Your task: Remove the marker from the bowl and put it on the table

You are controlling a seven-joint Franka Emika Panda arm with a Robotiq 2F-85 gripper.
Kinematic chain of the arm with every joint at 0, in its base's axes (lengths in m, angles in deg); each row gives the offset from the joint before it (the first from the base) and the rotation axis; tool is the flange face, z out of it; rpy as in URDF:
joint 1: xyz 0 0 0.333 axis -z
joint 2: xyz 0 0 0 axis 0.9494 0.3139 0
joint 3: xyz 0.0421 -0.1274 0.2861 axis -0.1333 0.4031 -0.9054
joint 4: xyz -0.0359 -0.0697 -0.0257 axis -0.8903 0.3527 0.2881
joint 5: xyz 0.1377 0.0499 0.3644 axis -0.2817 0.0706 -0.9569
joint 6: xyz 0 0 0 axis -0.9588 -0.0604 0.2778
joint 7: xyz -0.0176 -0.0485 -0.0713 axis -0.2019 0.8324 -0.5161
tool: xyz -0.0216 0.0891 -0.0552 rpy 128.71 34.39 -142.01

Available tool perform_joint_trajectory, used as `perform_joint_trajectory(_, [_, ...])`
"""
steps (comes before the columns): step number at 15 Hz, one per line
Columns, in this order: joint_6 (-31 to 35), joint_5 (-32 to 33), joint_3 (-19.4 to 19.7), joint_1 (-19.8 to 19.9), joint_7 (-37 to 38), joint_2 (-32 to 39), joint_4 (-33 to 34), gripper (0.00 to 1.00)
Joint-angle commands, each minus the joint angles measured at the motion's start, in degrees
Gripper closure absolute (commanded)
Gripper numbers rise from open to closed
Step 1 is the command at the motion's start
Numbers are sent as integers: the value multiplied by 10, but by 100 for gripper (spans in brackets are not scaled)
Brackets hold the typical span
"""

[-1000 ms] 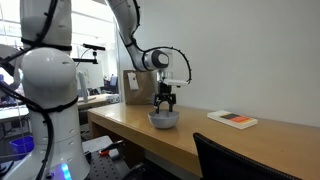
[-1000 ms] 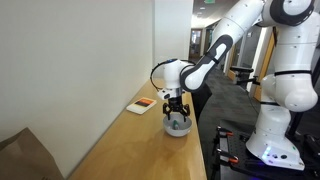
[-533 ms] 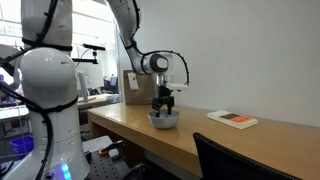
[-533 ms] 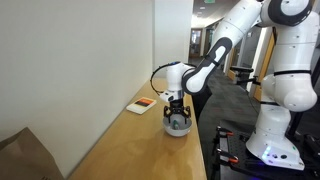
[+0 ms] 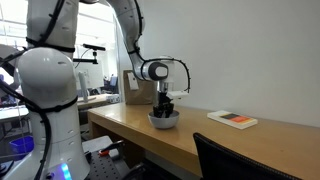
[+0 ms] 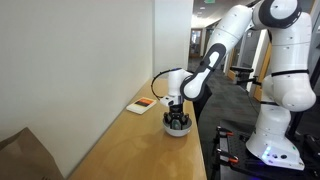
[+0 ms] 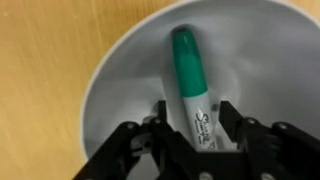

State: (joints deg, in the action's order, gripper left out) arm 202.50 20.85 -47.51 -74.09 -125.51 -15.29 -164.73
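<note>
My gripper (image 7: 195,120) straddles the marker (image 7: 188,65) in the bowl (image 7: 105,95), long axis running straight ahead between the jaws; I can't tell if they're clamped.

Illegible script logo on marker (image 7: 190,80)

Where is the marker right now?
In the wrist view the green-capped marker lies inside the bowl, its white barrel between the fingers of the tool. In an exterior view that bowl sits on the table near its front edge.
</note>
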Motion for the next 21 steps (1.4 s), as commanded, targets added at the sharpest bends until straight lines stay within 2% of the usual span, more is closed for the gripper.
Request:
perform_joint_trajectory(1, [29,-4,-20,20,-14,6,-3,69])
perform_joint_trajectory(5, [25,27,-16,15,10,-8,-6,99])
perform_joint_trajectory(6, [21,35,-15,13,16,-13,-7,94])
perform_joint_trajectory(9, [-8,67,-12,3,49,-39,-5,94])
perform_joint_trajectory(16, [-92,203,-25,-43,207,-87,56,94])
perform_joint_trajectory(18, [-108,190,-39,-58,218,-76,85,94])
perform_joint_trajectory(21, [-88,154,-65,-80,238,-44,117,94])
